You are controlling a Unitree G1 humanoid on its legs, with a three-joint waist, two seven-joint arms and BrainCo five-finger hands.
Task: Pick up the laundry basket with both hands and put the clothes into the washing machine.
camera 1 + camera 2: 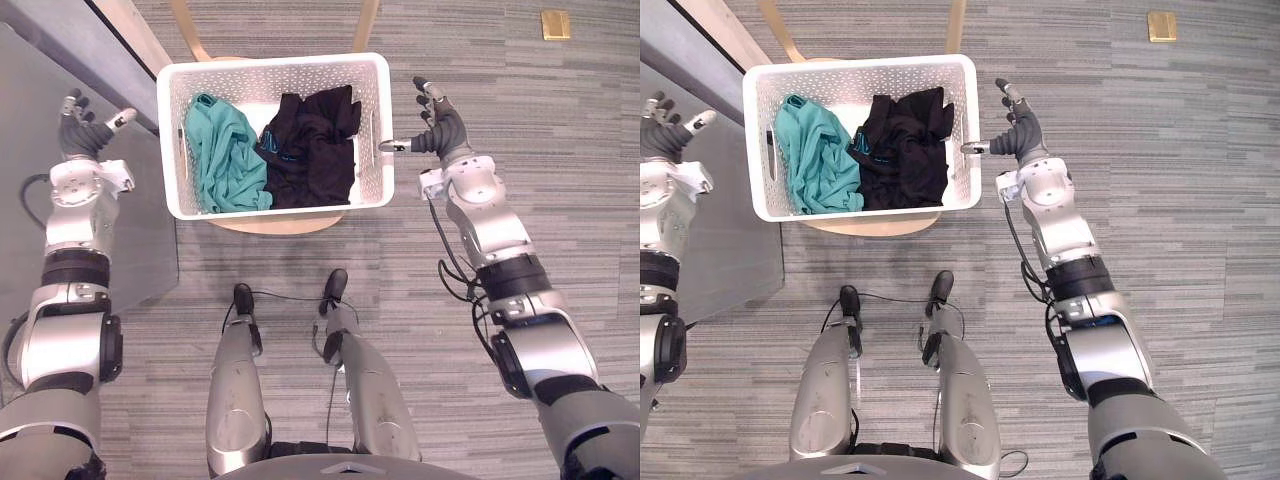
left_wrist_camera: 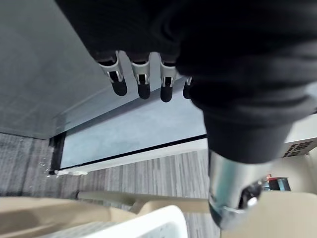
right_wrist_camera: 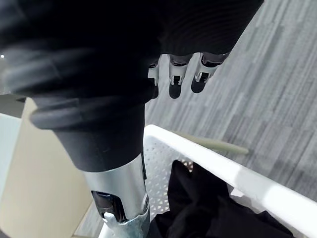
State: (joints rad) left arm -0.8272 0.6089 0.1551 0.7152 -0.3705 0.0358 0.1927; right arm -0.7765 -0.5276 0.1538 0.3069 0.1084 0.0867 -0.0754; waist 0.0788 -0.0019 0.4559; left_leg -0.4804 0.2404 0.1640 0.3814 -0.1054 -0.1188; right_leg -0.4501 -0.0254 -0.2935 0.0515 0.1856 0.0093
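**Desk:** What's in front of you?

**Me:** Grey carpet (image 1: 520, 100) all round, a grey panel (image 1: 145, 230) on my left that I can't identify, and a wooden chair (image 1: 275, 225) dead ahead. The basket (image 1: 275, 63) sits on its seat. It's white with perforated walls, and its short end walls face my two arms.

**Desk:** And the clothes?

**Me:** All inside the walls. There's a teal top (image 1: 225, 155) in the left half and a black heap (image 1: 310, 145) in the right.

**Desk:** Hands?

**Me:** Both are released, fingers straight and spread, holding nothing. My left hand (image 1: 85, 130) is near the left end wall, with a gap between. My right hand (image 1: 440, 125) is just beside the right end wall. Its thumb tip is at the wall, but I can't tell whether it's touching or just short.

**Desk:** So how do you take it?

**Me:** I'd bring the left in to match the right, so both meet the end walls at the same height, midway along. Then fingers go under the rim, thumbs over the top, and both sides close together. If one side closes first, I reckon the basket slides on the seat or tips. After that I lift straight up and level, and get clear of the chair before any turn.
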